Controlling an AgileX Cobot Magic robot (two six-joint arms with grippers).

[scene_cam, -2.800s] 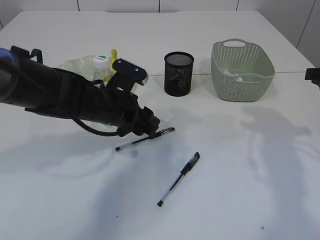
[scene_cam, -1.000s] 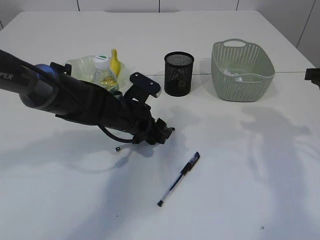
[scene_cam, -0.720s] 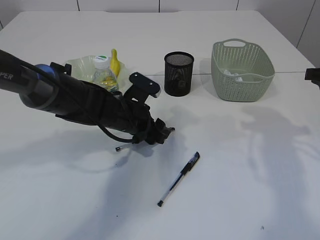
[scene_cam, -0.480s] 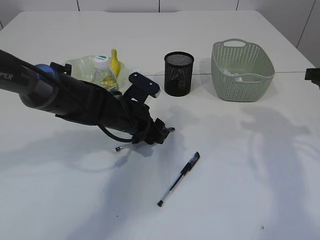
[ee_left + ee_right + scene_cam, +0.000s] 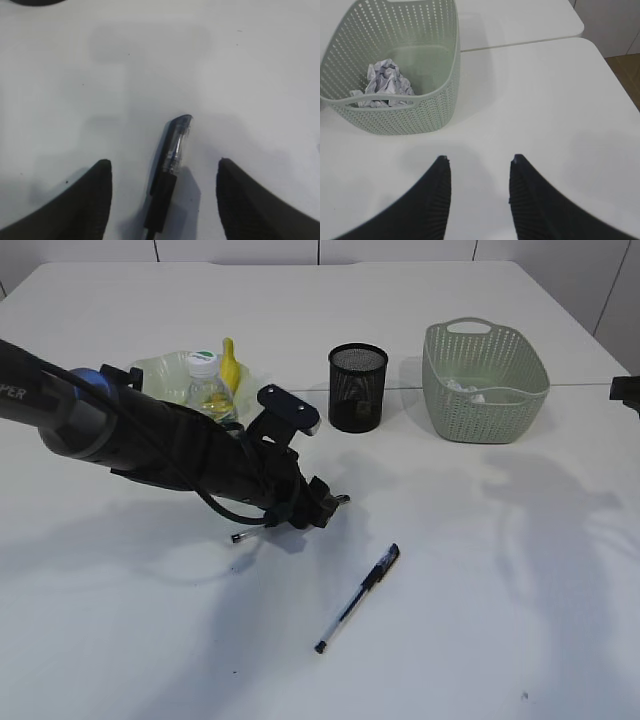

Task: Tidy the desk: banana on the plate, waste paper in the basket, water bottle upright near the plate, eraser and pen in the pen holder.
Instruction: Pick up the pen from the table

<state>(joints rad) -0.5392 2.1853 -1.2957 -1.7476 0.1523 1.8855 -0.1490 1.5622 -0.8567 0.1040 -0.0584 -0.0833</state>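
Jaws of the left gripper (image 5: 162, 200) stand apart, straddling a pen (image 5: 170, 160) lying on the worktop (image 5: 480, 570). Pen pickup underway; next, they must close, then carry it toward the back, to the mesh cup (image 5: 357, 387).

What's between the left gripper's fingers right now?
A pen lies on the desk between the open left gripper's fingers, touching neither; the left wrist view shows it.

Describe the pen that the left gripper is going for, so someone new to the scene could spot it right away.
Start at the black mesh pen holder at the back of the desk and come forward and left to the left gripper. The pen lies flat between its open fingers. The other pen lies in the open, nearer the camera.
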